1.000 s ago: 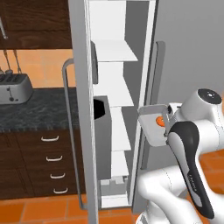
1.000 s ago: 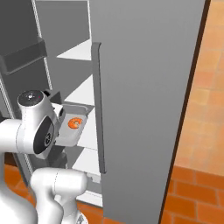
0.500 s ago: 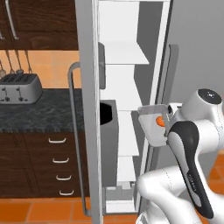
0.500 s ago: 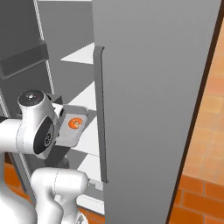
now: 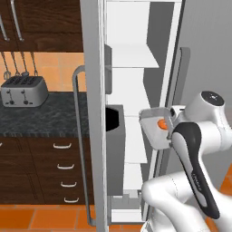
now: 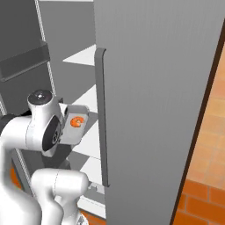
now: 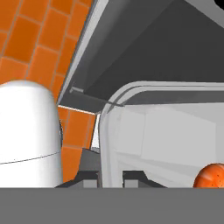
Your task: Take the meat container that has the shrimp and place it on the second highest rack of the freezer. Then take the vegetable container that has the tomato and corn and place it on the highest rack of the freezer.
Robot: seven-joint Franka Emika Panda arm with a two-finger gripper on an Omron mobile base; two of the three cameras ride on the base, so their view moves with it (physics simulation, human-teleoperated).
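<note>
My gripper (image 5: 171,123) is shut on the rim of the grey meat container (image 5: 153,131), held tilted in front of the open freezer (image 5: 131,90). The orange shrimp (image 5: 161,123) lies in the container near the hand. From the right, the container (image 6: 74,126) and shrimp (image 6: 78,121) hang beside the stacked white shelves. The highest rack (image 6: 82,55) and the second highest rack (image 6: 91,94) are bare. In the hand view my gripper (image 7: 109,177) clamps the container's rim (image 7: 109,140), with the shrimp (image 7: 212,176) at the lower right. The vegetable container with the tomato and corn is out of view.
The freezer door (image 5: 93,113) stands open on the left, with its long handle (image 5: 77,136) and a grey door bin (image 5: 115,149). The closed grey fridge door (image 6: 154,110) and its handle (image 6: 102,118) stand on the right. A toaster (image 5: 25,90) sits on the dark counter (image 5: 45,118).
The whole picture has shifted, so the base has driven and the freezer opening now stands more squarely ahead. The container stays in my grip, in the same pose.
</note>
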